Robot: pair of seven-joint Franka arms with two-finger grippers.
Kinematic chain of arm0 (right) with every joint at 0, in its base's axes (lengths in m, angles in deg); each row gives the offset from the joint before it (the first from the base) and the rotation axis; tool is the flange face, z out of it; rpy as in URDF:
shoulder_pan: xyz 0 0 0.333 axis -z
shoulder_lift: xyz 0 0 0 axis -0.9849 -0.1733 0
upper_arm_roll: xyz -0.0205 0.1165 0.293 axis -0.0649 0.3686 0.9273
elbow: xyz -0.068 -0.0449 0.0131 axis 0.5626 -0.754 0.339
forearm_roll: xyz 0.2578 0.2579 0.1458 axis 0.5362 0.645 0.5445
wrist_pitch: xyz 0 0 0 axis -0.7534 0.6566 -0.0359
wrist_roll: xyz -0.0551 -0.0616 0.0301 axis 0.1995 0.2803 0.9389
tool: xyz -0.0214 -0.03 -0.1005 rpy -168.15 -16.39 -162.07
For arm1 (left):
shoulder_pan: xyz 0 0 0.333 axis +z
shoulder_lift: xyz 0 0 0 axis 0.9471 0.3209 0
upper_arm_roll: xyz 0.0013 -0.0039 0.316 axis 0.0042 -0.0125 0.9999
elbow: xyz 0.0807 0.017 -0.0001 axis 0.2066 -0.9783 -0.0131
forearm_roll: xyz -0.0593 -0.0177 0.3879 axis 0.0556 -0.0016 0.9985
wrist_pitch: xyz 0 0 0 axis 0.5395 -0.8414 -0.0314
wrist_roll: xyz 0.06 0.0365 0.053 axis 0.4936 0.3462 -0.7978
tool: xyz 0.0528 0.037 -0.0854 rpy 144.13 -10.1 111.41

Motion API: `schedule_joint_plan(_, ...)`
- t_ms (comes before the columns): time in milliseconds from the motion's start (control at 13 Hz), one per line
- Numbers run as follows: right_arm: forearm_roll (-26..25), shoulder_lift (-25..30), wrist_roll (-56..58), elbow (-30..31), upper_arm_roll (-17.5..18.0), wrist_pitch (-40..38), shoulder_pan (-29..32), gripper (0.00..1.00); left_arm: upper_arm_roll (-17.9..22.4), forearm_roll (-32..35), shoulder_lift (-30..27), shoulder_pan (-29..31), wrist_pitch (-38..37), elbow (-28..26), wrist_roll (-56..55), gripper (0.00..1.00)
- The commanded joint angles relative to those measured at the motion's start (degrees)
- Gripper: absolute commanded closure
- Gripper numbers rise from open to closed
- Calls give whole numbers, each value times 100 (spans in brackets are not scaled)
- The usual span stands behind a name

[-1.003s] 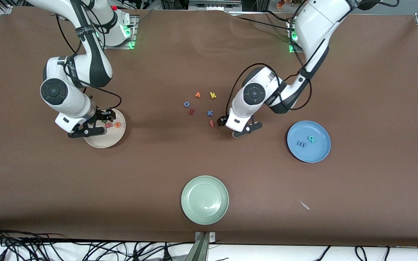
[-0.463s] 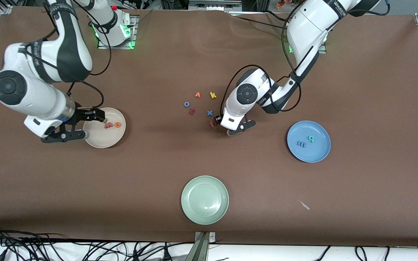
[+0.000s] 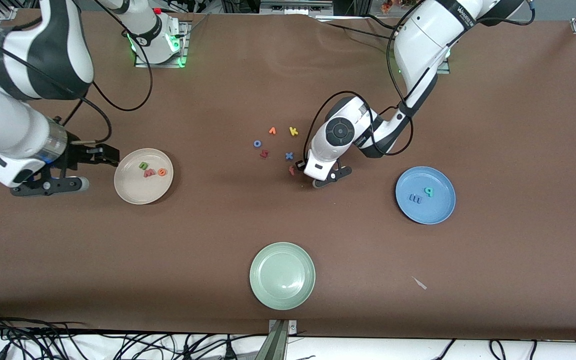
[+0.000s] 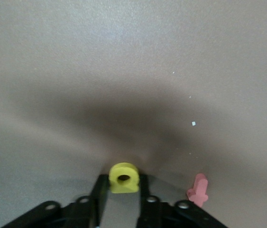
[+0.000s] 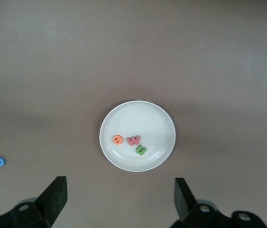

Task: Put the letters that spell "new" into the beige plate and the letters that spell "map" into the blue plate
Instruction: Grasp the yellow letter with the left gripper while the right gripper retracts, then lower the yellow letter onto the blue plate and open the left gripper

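Note:
The beige plate (image 3: 133,187) holds the green n (image 3: 143,165), salmon w (image 3: 149,173) and orange e (image 3: 162,172). My right gripper (image 3: 99,170) hangs open and empty in the air just off that plate's rim, toward the right arm's end of the table. The right wrist view shows the plate (image 5: 157,118) with the three letters. The blue plate (image 3: 438,210) holds the teal p (image 3: 428,191) and blue m (image 3: 414,198). My left gripper (image 3: 308,174) is down at the table and shut on the yellow a (image 4: 124,178), beside a dark red f (image 3: 292,170).
Loose letters lie mid-table: an orange v (image 3: 272,131), yellow k (image 3: 293,131), blue o (image 3: 257,143), blue x (image 3: 289,156) and another dark red letter (image 3: 264,154). A pale green plate (image 3: 282,275) sits nearer the front camera.
My right gripper opened fully, rose and drew away from the beige plate. My left gripper shifted slightly and shut on the yellow a.

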Motion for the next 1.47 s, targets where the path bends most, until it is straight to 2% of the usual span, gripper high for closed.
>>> schedule_joint_plan(0, 79, -40, 715, -247, -32, -230, 22, 0, 63, -30, 126, -127, 55, 120, -12, 76)
schedule_joint_plan(77, 96, -39, 708, -317, -32, -440, 22, 0, 63, -30, 126, -119, 108, 112, 6, 81)
schedule_joint_plan(231, 105, -13, 742, -536, -32, -1037, -13, 0, 63, -30, 48, -84, 30, 111, 41, 100)
schedule_joint_plan(309, 122, 39, 743, -520, 46, -1048, 39, 0, 81, -21, -57, -75, -49, 103, 58, 100)
schedule_joint_plan(386, 148, 83, 743, -493, 334, -996, 292, 0, 90, -12, -197, -22, -407, 146, 76, 100)
schedule_joint_plan(463, 53, 171, 708, -476, 981, -969, 921, 0, 90, 188, -408, 39, -811, 155, 268, 100)
schedule_joint_plan(540, -270, 215, 707, -467, 1484, -856, 1328, 0, 64, 373, -566, 222, -1154, 147, 644, 100)
schedule_joint_plan(617, -674, 346, 751, -397, 1767, -655, 1488, 0, 63, 374, -725, 363, -1549, 138, 1048, 100)
schedule_joint_plan(694, -739, 582, 769, -57, 1892, -479, 1638, 0, 63, 383, -857, 539, -1936, 147, 1426, 100)
schedule_joint_plan(848, -416, 1232, 682, 856, 1998, -301, 1832, 0, 55, 383, -1208, 917, -2473, 147, 2226, 100)
schedule_joint_plan(926, -405, 1366, 681, 1078, 2164, -214, 1946, 0, 55, 383, -1323, 1127, -2693, 147, 2664, 100)
schedule_joint_plan(1080, -449, 1411, 690, 1115, 2647, -73, 2279, 0, 55, 383, -1420, 1707, -2923, 138, 3910, 100)
schedule_joint_plan(1234, -458, 1411, 367, 1098, 2701, -125, 2307, 0, 90, 418, -1342, 2312, -2933, 68, 5054, 100)
schedule_joint_plan(1388, -729, 1490, 172, 1054, 2737, 32, 2307, 0, 90, 427, -1097, 2903, -2793, 50, 6083, 100)
